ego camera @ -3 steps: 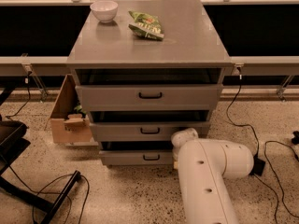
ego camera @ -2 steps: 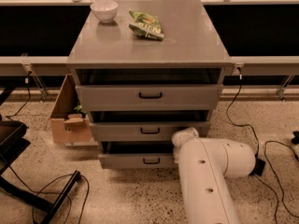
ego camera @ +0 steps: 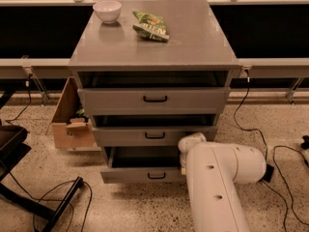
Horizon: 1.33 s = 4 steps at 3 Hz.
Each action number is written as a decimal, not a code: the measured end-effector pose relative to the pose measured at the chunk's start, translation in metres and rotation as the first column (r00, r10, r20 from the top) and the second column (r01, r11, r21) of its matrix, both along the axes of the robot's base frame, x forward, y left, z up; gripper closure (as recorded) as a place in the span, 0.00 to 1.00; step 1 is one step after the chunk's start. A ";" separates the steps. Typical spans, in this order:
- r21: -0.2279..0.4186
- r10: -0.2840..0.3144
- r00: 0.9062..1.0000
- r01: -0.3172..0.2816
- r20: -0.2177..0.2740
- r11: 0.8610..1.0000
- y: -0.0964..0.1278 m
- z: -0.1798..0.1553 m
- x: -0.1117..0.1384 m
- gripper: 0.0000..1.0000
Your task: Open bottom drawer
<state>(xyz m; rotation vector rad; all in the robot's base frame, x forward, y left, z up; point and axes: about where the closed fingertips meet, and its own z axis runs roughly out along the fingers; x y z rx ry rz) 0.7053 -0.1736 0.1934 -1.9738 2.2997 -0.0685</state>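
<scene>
The bottom drawer [ego camera: 140, 175] is the lowest of three grey drawers in the cabinet [ego camera: 193, 42]. It stands pulled out toward me, with its dark inside [ego camera: 145, 157] showing above the front panel. Its small black handle [ego camera: 156, 176] sits at the middle of the panel. My gripper [ego camera: 189, 147] is at the end of the white arm [ego camera: 217, 187], at the drawer's right end, between the middle drawer [ego camera: 135, 136] and the bottom drawer's front. The arm hides most of it.
The top drawer [ego camera: 154, 99] and the middle drawer stand slightly out. A white bowl [ego camera: 107, 9] and a green snack bag [ego camera: 151, 25] lie on the cabinet top. A cardboard box [ego camera: 72, 124] stands at the left, a black stand [ego camera: 29, 197] at the lower left, and cables [ego camera: 285, 153] on the floor at the right.
The bottom drawer has slid farther out toward me, and more of its inside shows. The arm's end has stayed in about the same place.
</scene>
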 end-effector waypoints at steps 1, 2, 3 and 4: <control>0.000 0.000 1.000 0.000 0.000 1.000 0.000 0.000 0.000 0.85; 0.000 0.000 1.000 0.000 0.000 1.000 0.000 0.000 0.000 0.62; 0.000 0.000 1.000 0.000 0.000 1.000 0.000 0.000 0.000 0.39; 0.000 0.000 1.000 0.000 0.000 1.000 0.000 0.000 0.000 0.16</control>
